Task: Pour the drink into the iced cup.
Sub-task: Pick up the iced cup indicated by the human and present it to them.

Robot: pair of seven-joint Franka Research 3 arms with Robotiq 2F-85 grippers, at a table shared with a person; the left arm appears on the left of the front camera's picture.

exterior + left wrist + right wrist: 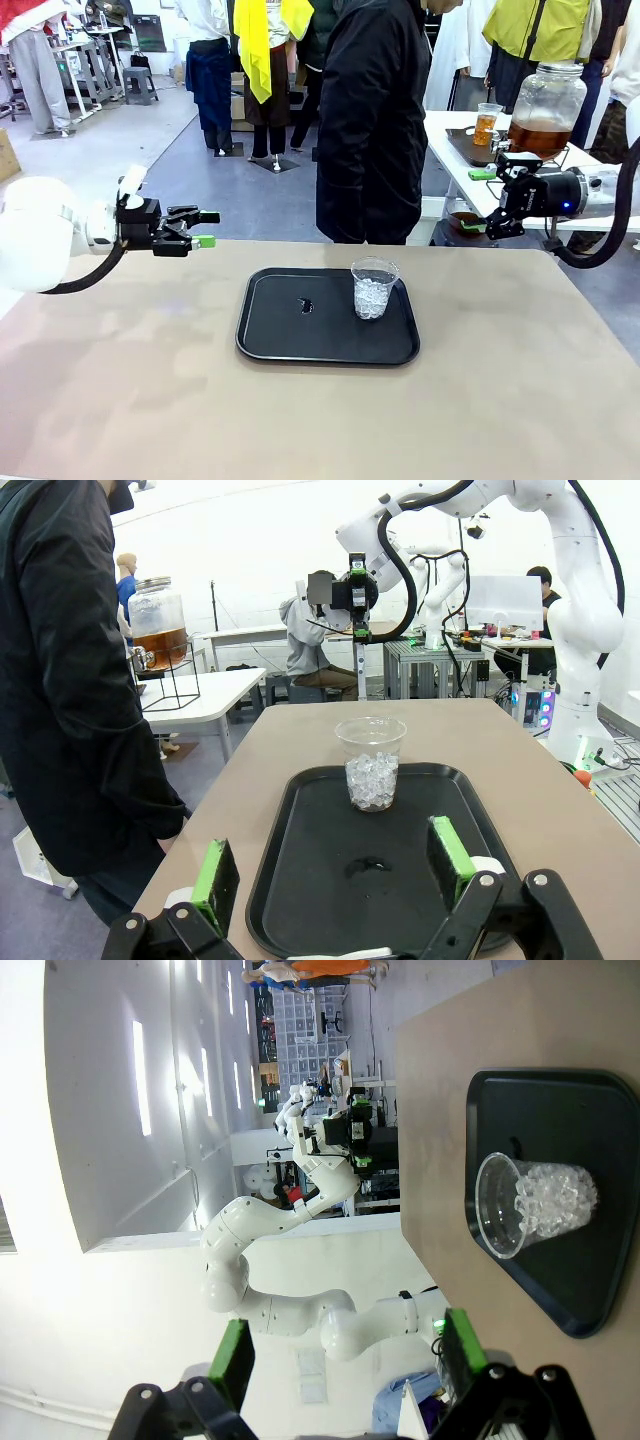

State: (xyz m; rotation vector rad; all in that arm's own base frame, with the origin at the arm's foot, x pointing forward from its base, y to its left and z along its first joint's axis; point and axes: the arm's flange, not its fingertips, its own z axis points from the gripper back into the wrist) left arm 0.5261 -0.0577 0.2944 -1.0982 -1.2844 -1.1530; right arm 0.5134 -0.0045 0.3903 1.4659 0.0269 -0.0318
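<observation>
The iced cup [374, 288], clear plastic and holding ice cubes, stands upright on the right part of a black tray [270, 340] at mid-table. The drink [540, 135] is amber liquid in a big glass jar with a spigot, on a white side table at the back right. My left gripper [205, 229] hovers open over the table's far left edge, pointing toward the tray. In the left wrist view the cup [371, 763] is ahead of the open left gripper [332, 865]. My right gripper [478, 200] is open beyond the far right edge, below the jar. The right wrist view, rolled sideways, has the cup [535, 1203] off to the side of its gripper [348, 1355].
A person in a black coat [375, 120] stands at the table's far edge behind the tray. A small dark wet spot [305, 305] marks the tray's middle. A cup of amber liquid [486, 123] sits on the side table beside the jar. Bare tabletop surrounds the tray.
</observation>
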